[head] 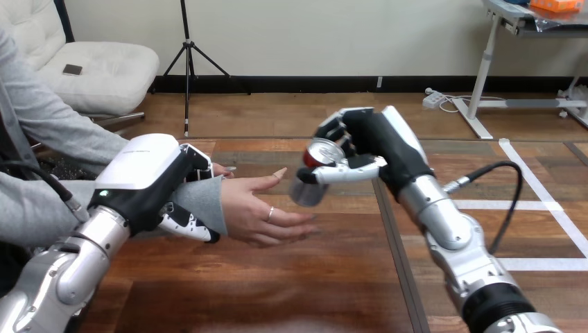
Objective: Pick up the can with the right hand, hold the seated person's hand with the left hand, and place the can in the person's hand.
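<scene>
Left hand (156, 184) clasped round the person's wrist (206, 196), the right hand (360, 146) grips the tilted can (313, 175) just beside the person's hand (253, 208); released early, it could miss the palm and fall.

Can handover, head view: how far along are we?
Done: the right hand holds the red-and-silver metal can clear of the wooden table, and the left hand is curled round the person's wrist. In hand: the can hangs tilted beside the person's open hand. Left: set it in the palm and release.
</scene>
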